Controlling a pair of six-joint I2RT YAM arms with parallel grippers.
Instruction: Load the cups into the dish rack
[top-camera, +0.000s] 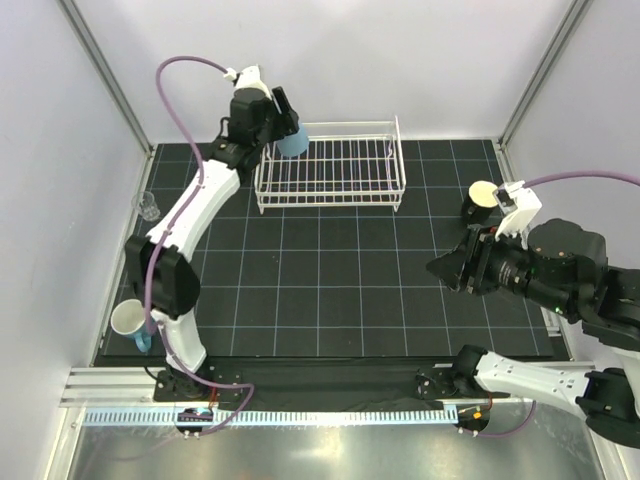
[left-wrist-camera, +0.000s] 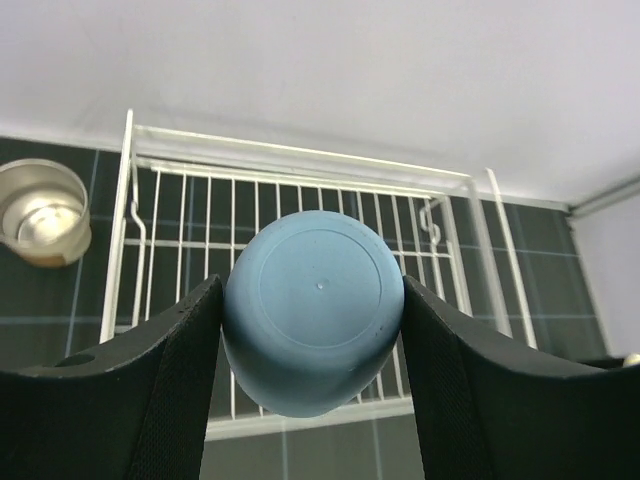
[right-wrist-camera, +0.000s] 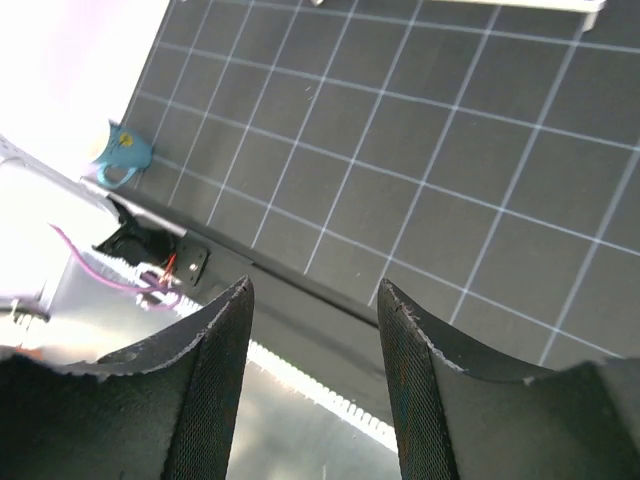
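My left gripper (top-camera: 290, 128) is shut on the light blue tumbler (top-camera: 293, 142) and holds it, bottom towards the wrist camera, above the back-left corner of the white wire dish rack (top-camera: 330, 203). In the left wrist view the tumbler (left-wrist-camera: 315, 290) sits between both fingers over the rack (left-wrist-camera: 254, 426), with the tan metallic cup (left-wrist-camera: 40, 212) on the mat to the rack's left. The black cup with cream inside (top-camera: 482, 200) stands right of the rack. The teal handled mug (top-camera: 130, 322) and the tiny clear glass (top-camera: 149, 206) are at the left edge. My right gripper (top-camera: 440, 268) is open and empty.
The black gridded mat (top-camera: 330, 290) covers the table between white walls. The right wrist view shows the mat's near edge, a metal rail (right-wrist-camera: 300, 370) and the teal mug (right-wrist-camera: 120, 155) far off. The rack holds no cups.
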